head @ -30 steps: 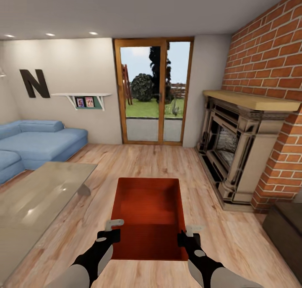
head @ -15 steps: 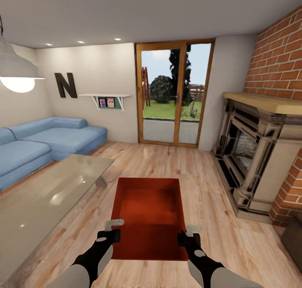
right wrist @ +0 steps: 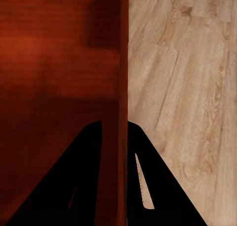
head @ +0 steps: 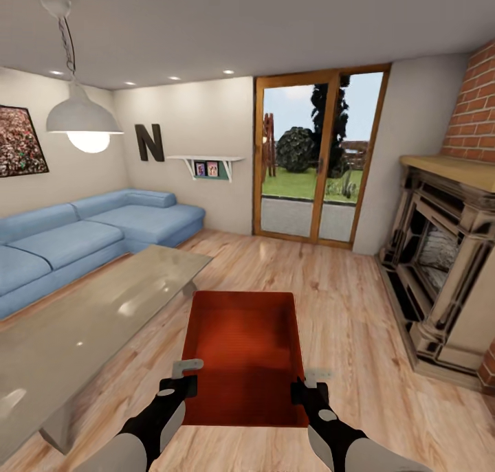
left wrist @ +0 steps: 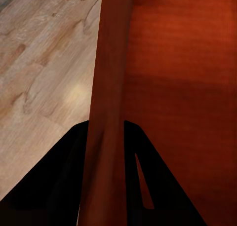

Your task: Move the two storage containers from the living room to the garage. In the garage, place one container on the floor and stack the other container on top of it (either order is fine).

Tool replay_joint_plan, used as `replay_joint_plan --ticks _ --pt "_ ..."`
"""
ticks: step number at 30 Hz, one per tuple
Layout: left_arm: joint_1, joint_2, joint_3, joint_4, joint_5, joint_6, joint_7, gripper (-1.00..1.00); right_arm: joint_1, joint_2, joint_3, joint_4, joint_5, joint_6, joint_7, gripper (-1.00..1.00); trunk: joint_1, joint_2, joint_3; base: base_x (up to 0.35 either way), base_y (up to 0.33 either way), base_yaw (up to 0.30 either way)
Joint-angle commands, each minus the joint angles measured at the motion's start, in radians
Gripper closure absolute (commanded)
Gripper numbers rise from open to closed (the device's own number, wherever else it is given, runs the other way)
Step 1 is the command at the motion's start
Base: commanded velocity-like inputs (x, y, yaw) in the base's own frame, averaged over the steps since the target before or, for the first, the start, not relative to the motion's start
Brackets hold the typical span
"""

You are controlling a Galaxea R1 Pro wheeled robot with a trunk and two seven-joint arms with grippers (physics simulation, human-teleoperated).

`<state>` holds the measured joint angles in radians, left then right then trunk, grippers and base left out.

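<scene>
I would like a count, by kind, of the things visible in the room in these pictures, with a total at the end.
Red-orange container: 1
Gripper: 2, left and right, each clamped on a side wall of the container
Blue sofa: 1
Glass coffee table: 1
Fireplace: 1
Hanging lamp: 1
Wall shelf: 1
Glazed door: 1
Total: 9

L claw (head: 187,376) & R claw (head: 311,383) clamped.

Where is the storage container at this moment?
In the head view the container is low and centre, held above the wood floor between the left gripper and right gripper, right of the coffee table.
</scene>
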<state>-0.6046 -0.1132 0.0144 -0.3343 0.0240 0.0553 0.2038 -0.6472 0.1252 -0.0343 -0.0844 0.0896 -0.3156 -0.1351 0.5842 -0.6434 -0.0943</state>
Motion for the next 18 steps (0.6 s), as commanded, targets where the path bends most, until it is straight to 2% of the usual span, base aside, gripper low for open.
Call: replay_joint_plan --ticks 1,18 --pt "0.000 -0.002 0.010 0.001 0.008 0.006 0.008 1.00 -0.001 0.001 -0.046 -0.003 0.015 -0.003 -0.001 1.00 0.000 -0.002 -0.001 -0.171 -0.152 0.282" --pt "0.000 -0.002 0.010 0.003 0.010 0.006 0.008 1.00 -0.001 0.001 -0.046 -0.003 0.015 -0.003 -0.001 1.00 0.000 -0.002 0.013 -0.137 -0.116 0.282"
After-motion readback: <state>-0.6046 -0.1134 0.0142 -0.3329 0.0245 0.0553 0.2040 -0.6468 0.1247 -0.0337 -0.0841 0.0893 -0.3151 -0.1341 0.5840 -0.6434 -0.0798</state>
